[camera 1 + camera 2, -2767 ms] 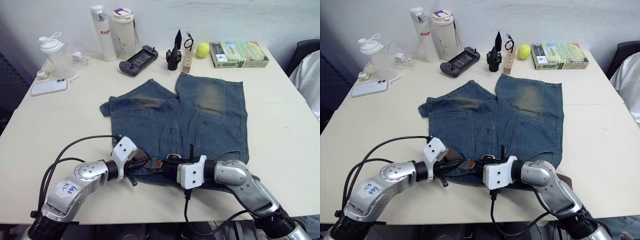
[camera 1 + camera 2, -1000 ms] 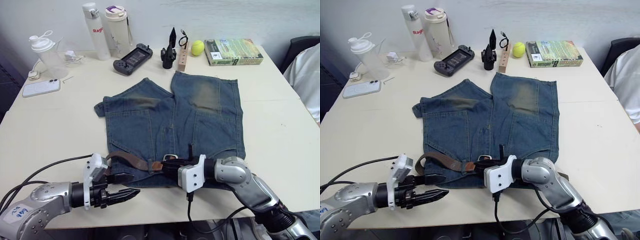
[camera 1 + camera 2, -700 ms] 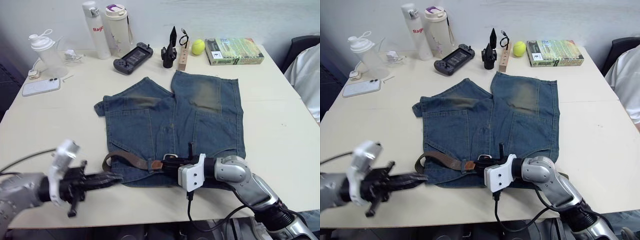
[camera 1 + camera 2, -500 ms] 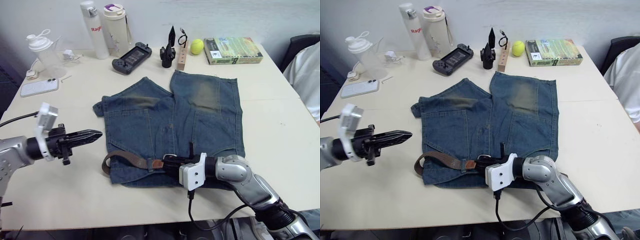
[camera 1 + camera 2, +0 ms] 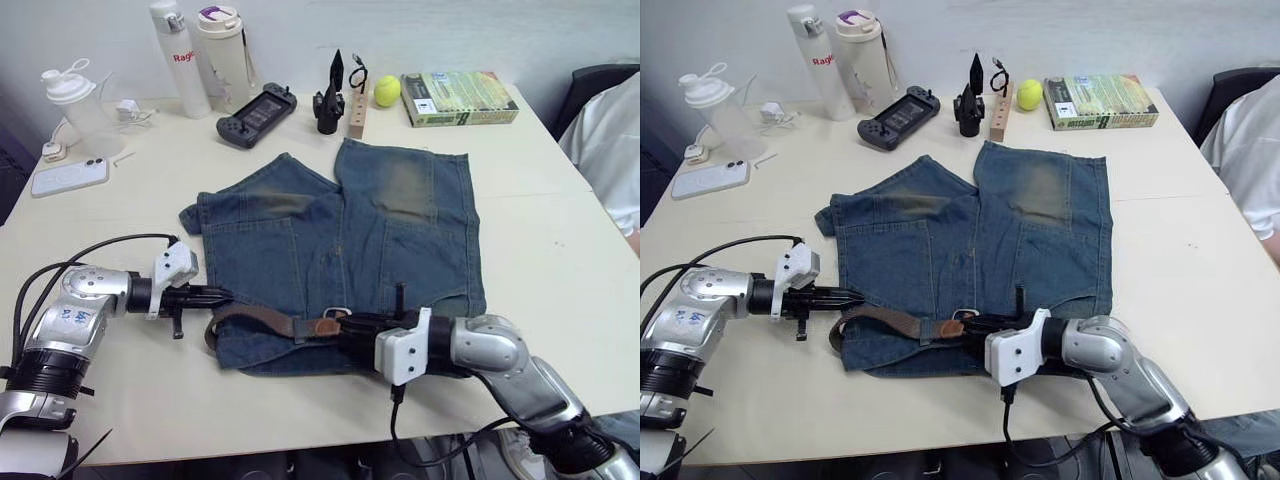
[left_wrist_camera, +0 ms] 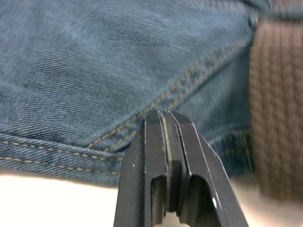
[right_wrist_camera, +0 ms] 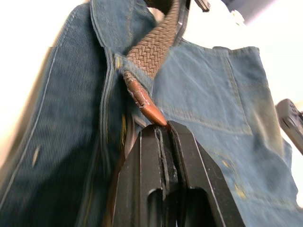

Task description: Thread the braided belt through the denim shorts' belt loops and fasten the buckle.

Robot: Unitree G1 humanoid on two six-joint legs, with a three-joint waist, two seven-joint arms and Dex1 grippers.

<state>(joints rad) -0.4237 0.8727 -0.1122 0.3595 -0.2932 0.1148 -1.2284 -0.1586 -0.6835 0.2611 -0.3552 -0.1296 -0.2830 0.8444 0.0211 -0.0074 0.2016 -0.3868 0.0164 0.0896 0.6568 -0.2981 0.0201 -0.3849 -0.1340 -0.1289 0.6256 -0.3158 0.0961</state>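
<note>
The braided belt lies along the waistband of the denim shorts, at the table edge nearest the robot, its long axis running left to right between the two arms. In the left eye view its looped, dark-brown end bulges out past the shorts' left hem, and the left gripper points at that bend from the left, its tips just beside the strap and the nearer of the two to the loop. The tan tip sits mid-waist, close to the silver buckle, and the right gripper reaches in from the right to meet it. The right eye view gives the same layout, with the belt spanning from one gripper to the other. In the left wrist view the left gripper's fingers are pressed together with nothing between them, poised over the denim hem, the woven strap just to one side. In the right wrist view the right gripper's fingers are likewise closed; the tan tip points straight at them and touches or nearly touches their ends, having emerged from under one of the belt loops, but I cannot tell whether it is pinched.
</note>
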